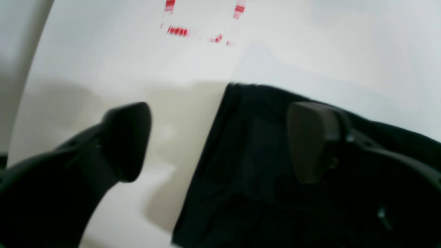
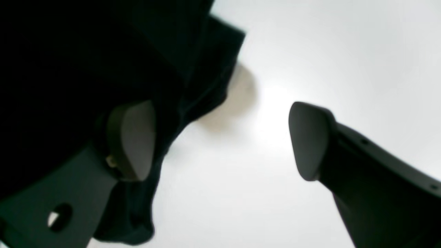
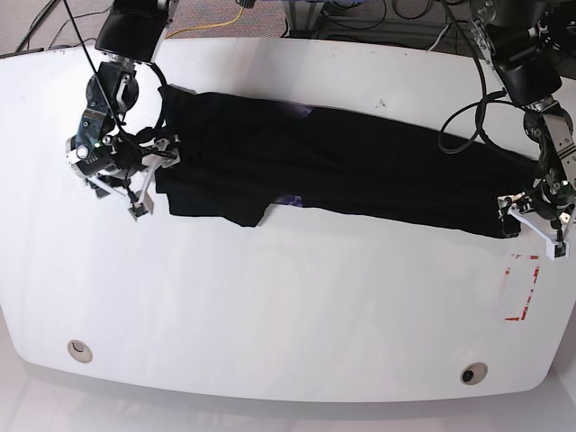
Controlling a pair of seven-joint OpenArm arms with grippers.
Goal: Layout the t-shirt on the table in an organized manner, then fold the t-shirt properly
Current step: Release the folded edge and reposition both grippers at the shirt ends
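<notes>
The black t-shirt (image 3: 342, 162) lies stretched out in a long, wrinkled band across the far half of the white table (image 3: 270, 297). In the base view my right gripper (image 3: 149, 176) stands open at the shirt's left end, and my left gripper (image 3: 531, 225) stands open at its right end. The left wrist view shows my left gripper (image 1: 218, 141) with jaws wide apart, one finger (image 1: 310, 141) over the t-shirt (image 1: 255, 165) and the other over bare table (image 1: 103, 62). In the right wrist view my right gripper (image 2: 220, 141) is open too, beside the t-shirt (image 2: 86, 62). Neither holds cloth.
A red rectangular outline mark (image 3: 522, 288) lies on the table near my left gripper and shows blurred as the red mark (image 1: 177, 31) in the left wrist view. Two small round holes (image 3: 79, 349) (image 3: 472, 372) sit near the front edge. Cables run behind the table's far edge.
</notes>
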